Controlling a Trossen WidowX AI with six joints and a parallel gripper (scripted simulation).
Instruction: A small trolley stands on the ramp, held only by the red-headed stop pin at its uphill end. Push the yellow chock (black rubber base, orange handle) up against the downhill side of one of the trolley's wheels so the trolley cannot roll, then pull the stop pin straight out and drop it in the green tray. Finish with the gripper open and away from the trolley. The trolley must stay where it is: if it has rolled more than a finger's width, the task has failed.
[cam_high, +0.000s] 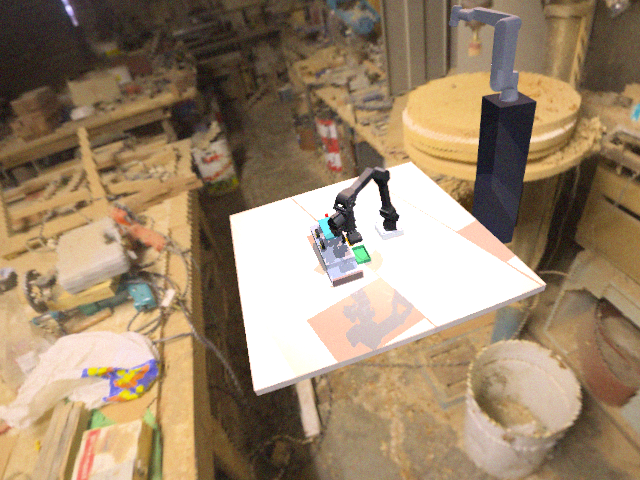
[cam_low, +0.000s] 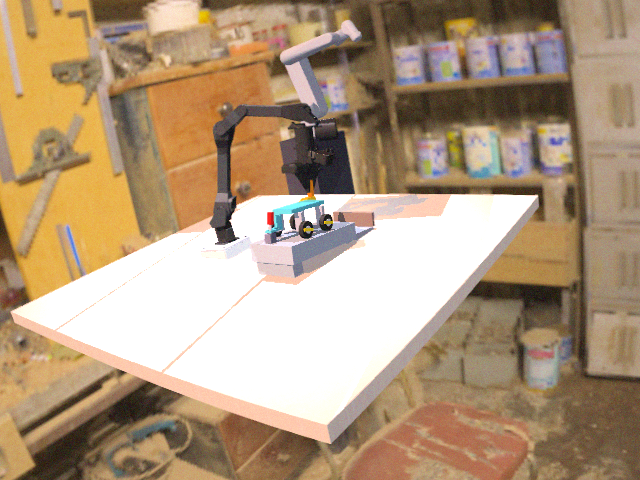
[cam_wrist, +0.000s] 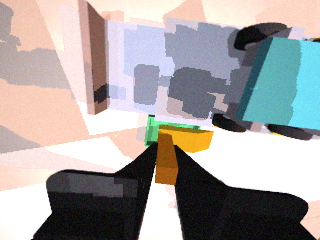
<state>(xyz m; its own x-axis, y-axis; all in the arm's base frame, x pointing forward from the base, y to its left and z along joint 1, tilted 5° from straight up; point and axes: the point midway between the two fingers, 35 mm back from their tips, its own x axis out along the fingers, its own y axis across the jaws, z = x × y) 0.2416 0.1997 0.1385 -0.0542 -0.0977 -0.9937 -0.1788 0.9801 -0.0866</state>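
Trolley (cam_high: 326, 227) (cam_low: 298, 207) (cam_wrist: 285, 82): on the ramp (cam_high: 338, 262) (cam_low: 325, 238) (cam_wrist: 135, 45)
Fingers (cam_high: 354, 237) (cam_low: 308, 190): closed on the chock's orange handle (cam_low: 311, 190) (cam_wrist: 167, 165)
Stop pin (cam_high: 326, 215) (cam_low: 270, 218): at the trolley's uphill end

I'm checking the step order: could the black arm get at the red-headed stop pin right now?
Probably not yet: its end effector is shut on the chock, though the pin's red head stands exposed.
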